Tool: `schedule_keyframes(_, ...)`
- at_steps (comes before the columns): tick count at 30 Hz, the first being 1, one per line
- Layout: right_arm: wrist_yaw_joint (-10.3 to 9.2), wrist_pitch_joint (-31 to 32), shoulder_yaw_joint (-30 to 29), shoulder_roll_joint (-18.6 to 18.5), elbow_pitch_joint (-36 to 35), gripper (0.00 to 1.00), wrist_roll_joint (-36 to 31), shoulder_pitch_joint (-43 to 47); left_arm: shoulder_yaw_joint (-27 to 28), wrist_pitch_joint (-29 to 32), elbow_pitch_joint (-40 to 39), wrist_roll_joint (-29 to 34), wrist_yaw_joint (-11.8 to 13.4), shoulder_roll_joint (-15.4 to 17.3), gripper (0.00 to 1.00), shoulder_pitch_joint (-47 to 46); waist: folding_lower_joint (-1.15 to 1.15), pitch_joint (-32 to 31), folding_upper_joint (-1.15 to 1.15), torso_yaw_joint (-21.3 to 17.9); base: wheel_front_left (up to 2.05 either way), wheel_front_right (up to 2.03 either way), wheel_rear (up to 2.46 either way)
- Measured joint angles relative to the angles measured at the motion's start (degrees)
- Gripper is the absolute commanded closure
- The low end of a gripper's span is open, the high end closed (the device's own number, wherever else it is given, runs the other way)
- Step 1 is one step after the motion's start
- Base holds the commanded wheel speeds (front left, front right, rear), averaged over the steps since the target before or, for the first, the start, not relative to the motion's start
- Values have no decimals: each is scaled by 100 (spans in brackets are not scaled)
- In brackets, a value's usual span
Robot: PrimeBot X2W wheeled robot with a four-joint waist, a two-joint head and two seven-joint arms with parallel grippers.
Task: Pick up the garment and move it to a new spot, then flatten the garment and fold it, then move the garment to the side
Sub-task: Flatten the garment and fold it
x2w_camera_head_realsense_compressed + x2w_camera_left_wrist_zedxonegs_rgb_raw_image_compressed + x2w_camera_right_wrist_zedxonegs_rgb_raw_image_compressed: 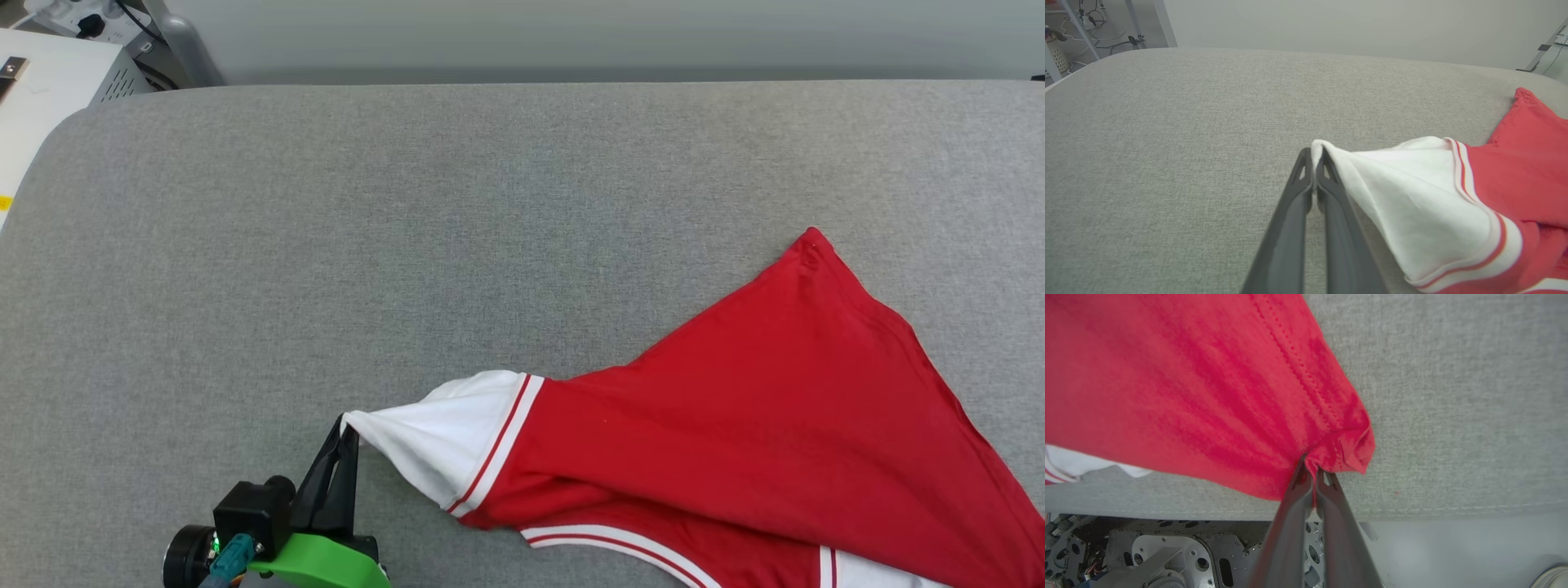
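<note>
The garment [735, 408], a red shirt with white sleeves and red-white striped trim, lies stretched across the right half of the grey table, its plain red side up. My left gripper [347, 425] is shut on the tip of the white sleeve [1412, 204], pulling it to a point toward the left. In the left wrist view the left gripper [1313, 157] pinches the sleeve edge well above the table. My right gripper [1312, 467] is shut on a bunched red hem corner of the garment [1208, 384], near the table's front edge.
The grey fabric-covered table [408, 229] stretches wide to the left and back. A white cabinet [49, 82] with cables stands beyond the back left corner. Below the table's front edge the robot's metal base [1167, 555] shows.
</note>
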Motion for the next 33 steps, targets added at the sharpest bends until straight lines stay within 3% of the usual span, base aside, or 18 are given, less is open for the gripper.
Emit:
schedule_keyframes(1,-1,0,-41,63,12,100,-3,2,-2,-1,12,-7,0,0,100,-1,0,3,0,6,0,0,0)
schedule_keyframes(2,-1,-30,-103,107,12,90,-40,-2,-1,0,25,-18,0,1,100,-1,0,2,0,7,0,0,0)
schedule_keyframes(3,0,-66,-148,133,10,49,-97,-14,0,-1,35,-24,0,1,100,-1,0,-1,0,5,0,0,0)
schedule_keyframes(4,0,-107,-191,167,-4,0,-160,-16,-1,-1,42,-35,0,2,100,-1,0,-8,0,0,0,0,0)
schedule_keyframes(9,-1,-421,-591,156,-339,0,-394,-181,-18,-2,52,-40,0,7,100,-8,0,-51,0,13,0,0,0)
schedule_keyframes(18,-1,-459,-935,-346,-1555,0,-815,-1101,-101,-3,7,-15,-1,10,100,-105,0,47,0,155,0,0,0)
schedule_keyframes(26,-1,281,49,-582,-2002,0,-1002,-2716,-272,-3,-111,69,-7,-54,100,-409,0,319,0,357,0,0,0)
schedule_keyframes(33,0,1160,1327,-661,-1368,0,-990,-4120,-405,-4,-209,183,-56,-146,100,-684,0,625,0,596,0,0,0)
